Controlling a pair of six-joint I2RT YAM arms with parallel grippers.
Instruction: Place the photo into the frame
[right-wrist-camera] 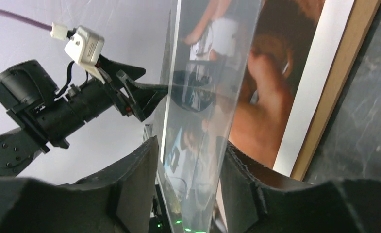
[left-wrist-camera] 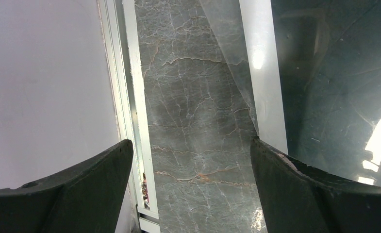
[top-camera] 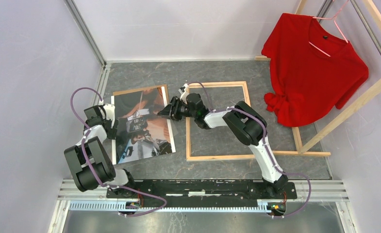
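Note:
The photo [top-camera: 144,131] lies face up at the left, on a brown hardboard sheet [top-camera: 140,90]. A clear sheet [right-wrist-camera: 203,97] covers it, with its right edge raised off the print. My right gripper [top-camera: 164,112] is at that edge. Its jaws [right-wrist-camera: 189,143] stand apart, one finger on each side of the raised clear sheet. The photo [right-wrist-camera: 266,97] and the hardboard edge [right-wrist-camera: 334,82] show beyond. The frame [top-camera: 217,84] lies wood side up to the right of the photo, with bare table inside it. My left gripper [top-camera: 114,127] is open and empty [left-wrist-camera: 190,143] over the table at the photo's left border [left-wrist-camera: 261,73].
A red shirt [top-camera: 314,63] hangs on a pink hanger from a bare-wood rack [top-camera: 353,109] at the back right. The rack's foot rail lies just right of the frame. A metal enclosure rail [left-wrist-camera: 130,97] and a white wall run close along the left.

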